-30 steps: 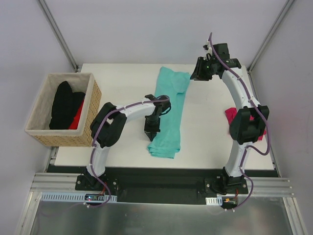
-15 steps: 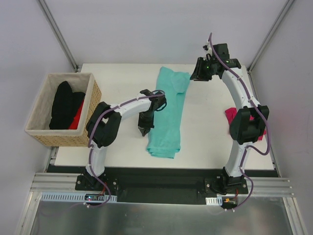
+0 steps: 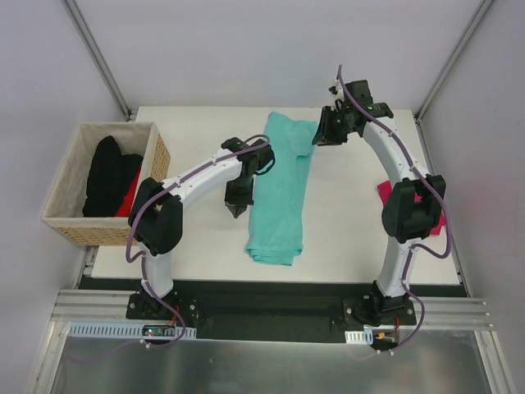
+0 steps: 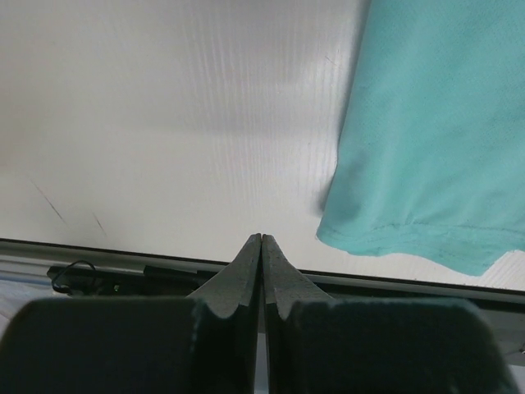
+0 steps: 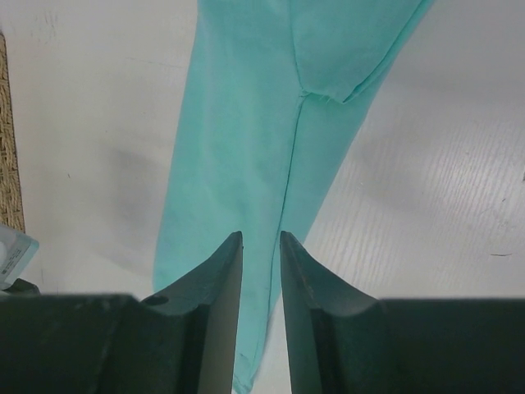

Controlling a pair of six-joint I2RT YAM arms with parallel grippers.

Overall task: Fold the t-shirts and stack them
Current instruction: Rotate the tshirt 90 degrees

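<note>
The magenta-pink t-shirt is mostly hidden. It lies at the right edge of the surface behind the right arm's elbow, and only slivers of cloth show on either side of the joint. Whether it is folded cannot be told.

The teal-mint t-shirt lies in the middle of the surface as a long narrow strip running from far to near. A sleeve is doubled over at its far end. The left arm's wrist crosses and covers a little of its far-left edge.

The left gripper points down over bare surface just left of this shirt. In the left wrist view its fingers are pressed together with nothing between them, and the shirt's near hem lies to the right.

The right gripper is over the shirt's far right end. In the right wrist view it shows a narrow slit between its fingers and no cloth in it.

A woven basket stands on the left end of the surface. It holds a black cloth that partly buries a red cloth.
</note>
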